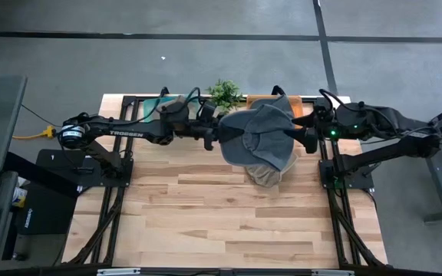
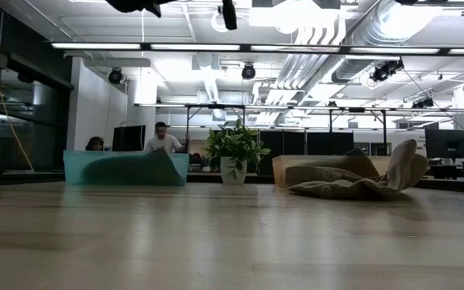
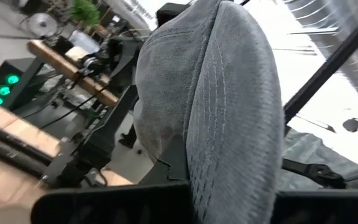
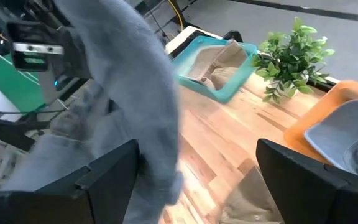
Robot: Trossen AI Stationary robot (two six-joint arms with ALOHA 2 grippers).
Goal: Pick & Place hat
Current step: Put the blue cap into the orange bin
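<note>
A grey hat hangs in the air over the far middle of the table, between my two grippers. My left gripper meets it from the table's left and is shut on it; in the left wrist view the hat fills the picture above the gripper. My right gripper stands at the hat's right side, open, with the grey cloth beside one finger. In the low view both grippers and the grey hat are above the picture. My left gripper pinches the grey hat's stitched edge between its two fingers, coming level from the table's left. The hat is lifted clear of the table and stands out beyond the fingers. My right gripper is open; the grey cloth hangs along the inner side of one finger, and I cannot tell whether they touch.
A tan hat lies crumpled on the table below the grey one. Along the far edge stand a teal tray, a potted plant and an orange tray. The near half of the table is bare wood.
</note>
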